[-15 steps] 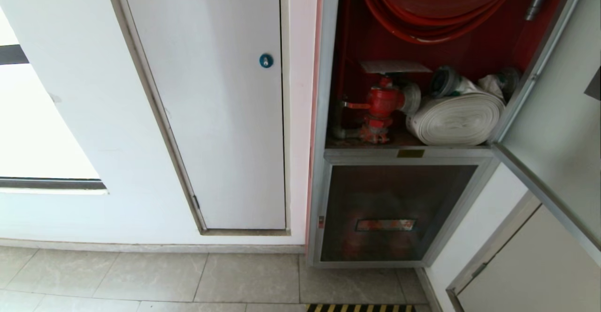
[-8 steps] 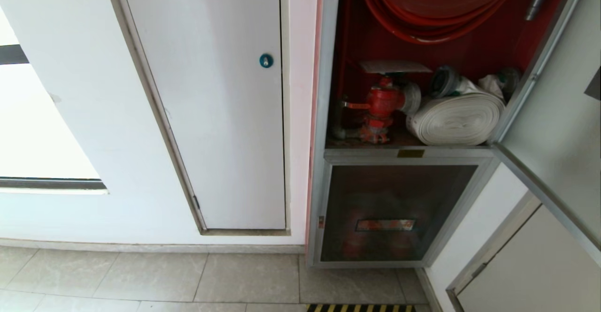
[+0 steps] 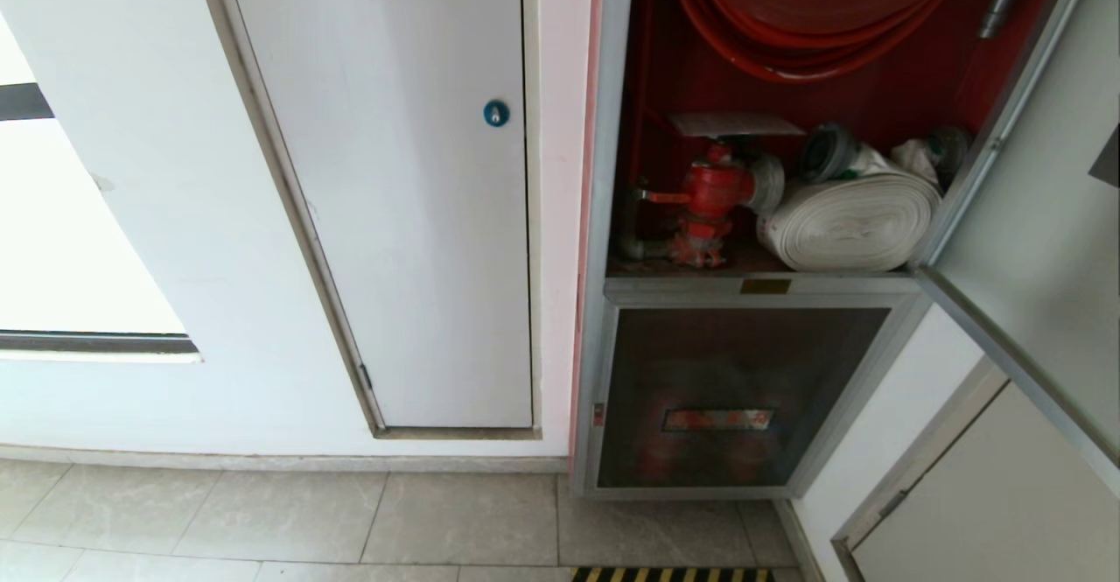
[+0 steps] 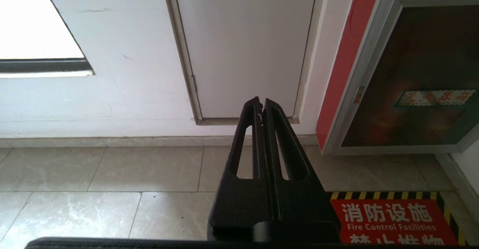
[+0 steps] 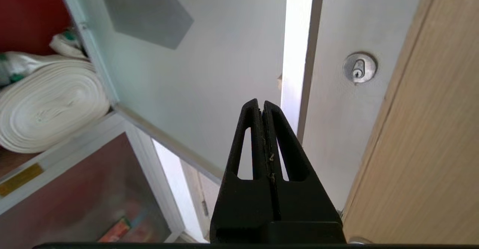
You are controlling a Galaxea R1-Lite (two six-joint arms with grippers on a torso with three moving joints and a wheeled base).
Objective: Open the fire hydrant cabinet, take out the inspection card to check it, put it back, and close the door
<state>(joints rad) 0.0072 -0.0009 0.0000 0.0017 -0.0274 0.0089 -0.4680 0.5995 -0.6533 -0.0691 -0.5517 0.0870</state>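
Cabinet (image 3: 752,214) open, door (image 3: 1041,214) swung out right, head view unchanged over the last second.
Neither arm shows in the head view. Right tool (image 5: 262,108) pinched flat, empty, pointing at the frosted panel near its free edge and the hex sticker's back (image 5: 144,11). Left tool (image 4: 261,105) also clamped on nothing, parked low over the floor. Card visible in the cabinet; it sits above the red valve. Reads as a door step: right arm lining up on the panel, no contact visible.
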